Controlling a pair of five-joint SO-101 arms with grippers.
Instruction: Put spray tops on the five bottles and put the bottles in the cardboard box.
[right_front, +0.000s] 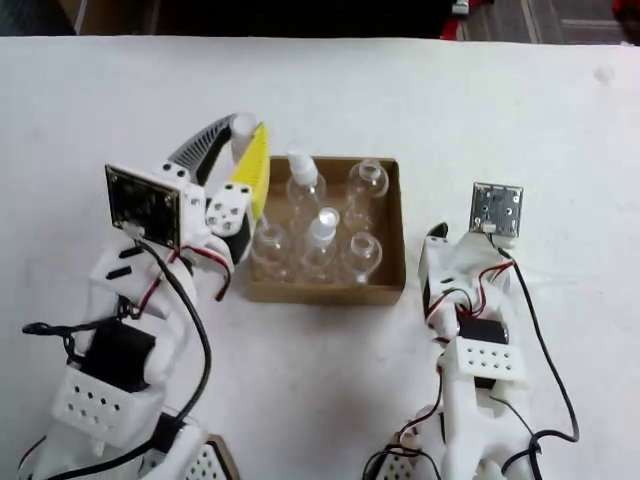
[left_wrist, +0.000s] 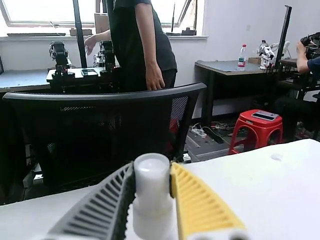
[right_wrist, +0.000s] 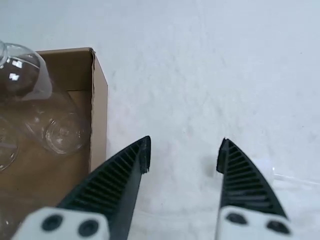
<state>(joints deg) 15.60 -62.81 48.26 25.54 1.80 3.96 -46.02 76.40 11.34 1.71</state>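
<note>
Gripping a white spray top between clenched jaws, the left gripper faces a black chair. The right gripper gapes over the table, with the cardboard box of bottles just beside one jaw.

Robotics lab or workshop
Holds small robot arms on a far desk, another on a side desk, a mesh office chair, a red stool, loose floor cables

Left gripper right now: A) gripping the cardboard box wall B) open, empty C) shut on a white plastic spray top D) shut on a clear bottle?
C: the left gripper is shut on the white plastic spray top, which sits between its grey and yellow tips.
</note>
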